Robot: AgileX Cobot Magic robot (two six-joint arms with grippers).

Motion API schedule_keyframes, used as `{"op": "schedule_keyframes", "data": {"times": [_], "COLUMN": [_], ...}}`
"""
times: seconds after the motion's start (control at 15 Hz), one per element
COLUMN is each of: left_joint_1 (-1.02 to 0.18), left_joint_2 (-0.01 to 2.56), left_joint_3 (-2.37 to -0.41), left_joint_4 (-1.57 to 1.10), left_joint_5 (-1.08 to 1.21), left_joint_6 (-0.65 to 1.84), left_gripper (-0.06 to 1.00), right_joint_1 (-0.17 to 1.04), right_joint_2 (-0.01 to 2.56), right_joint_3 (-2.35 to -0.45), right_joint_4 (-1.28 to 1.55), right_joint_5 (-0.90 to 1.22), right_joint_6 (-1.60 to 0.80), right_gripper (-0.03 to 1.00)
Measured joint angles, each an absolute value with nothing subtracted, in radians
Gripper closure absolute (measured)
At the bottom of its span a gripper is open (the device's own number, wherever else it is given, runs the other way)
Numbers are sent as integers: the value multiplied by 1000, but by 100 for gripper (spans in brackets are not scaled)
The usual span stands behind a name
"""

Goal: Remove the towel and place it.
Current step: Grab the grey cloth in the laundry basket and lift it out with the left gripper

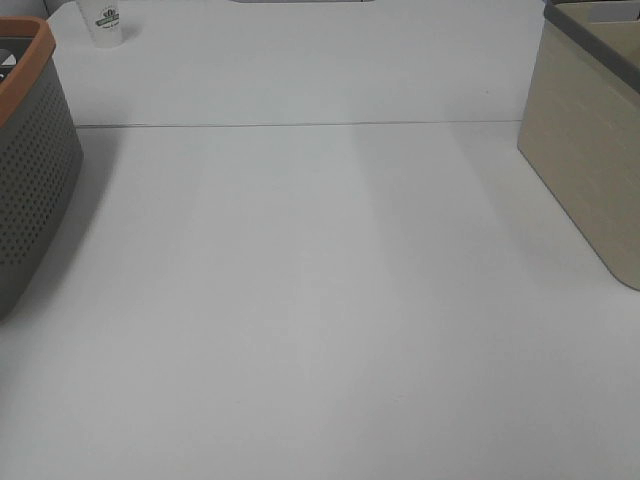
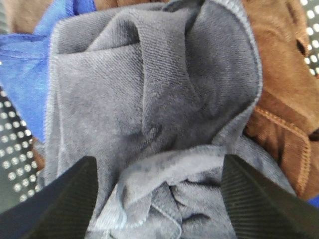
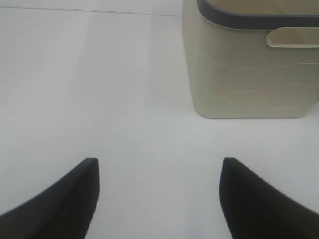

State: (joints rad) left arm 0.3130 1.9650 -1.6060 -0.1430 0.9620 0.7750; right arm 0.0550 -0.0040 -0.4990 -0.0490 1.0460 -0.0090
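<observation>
Left fingers (image 2: 70,201) stand wide and empty, the grey towel (image 2: 149,109) lying crumpled directly ahead of and between them, upon a brown cloth (image 2: 284,94) and a blue cloth (image 2: 25,74) in the basket (image 2: 12,149); it shows no clear long axis. Right fingers (image 3: 70,199), likewise wide and empty, face bare table (image 3: 99,74), so the left fingers are judged nearer.

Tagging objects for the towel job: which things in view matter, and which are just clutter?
Job:
grey towel
left gripper, open over it
perforated basket it lies in

Lying about:
blue cloth
brown cloth
white cup
beige bin (maybe the drop spot, cannot tell)
right gripper, open over the table
</observation>
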Motion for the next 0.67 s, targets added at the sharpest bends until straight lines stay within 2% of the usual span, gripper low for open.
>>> {"op": "schedule_keyframes", "data": {"times": [0.13, 0.33, 0.53, 0.6, 0.67], "left_joint_1": [313, 313, 313, 313, 313], "left_joint_2": [1985, 1986, 1990, 1991, 1992], "left_joint_3": [-1606, -1606, -1606, -1606, -1606], "left_joint_4": [-161, -186, -188, -188, -188], "left_joint_5": [910, 892, 918, 918, 918], "left_joint_6": [775, 778, 778, 778, 778], "left_gripper": [30, 45, 56, 64, 78], "right_joint_1": [55, 55, 55, 55, 55], "right_joint_2": [-4, -4, -4, -4, -4], "right_joint_3": [-499, -499, -499, -499, -499], "right_joint_4": [-49, -49, -49, -49, -49], "right_joint_5": [1046, 1046, 1046, 1046, 1046], "right_joint_6": [-9, -9, -9, -9, -9], "right_gripper": [29, 29, 29, 29, 29]}}
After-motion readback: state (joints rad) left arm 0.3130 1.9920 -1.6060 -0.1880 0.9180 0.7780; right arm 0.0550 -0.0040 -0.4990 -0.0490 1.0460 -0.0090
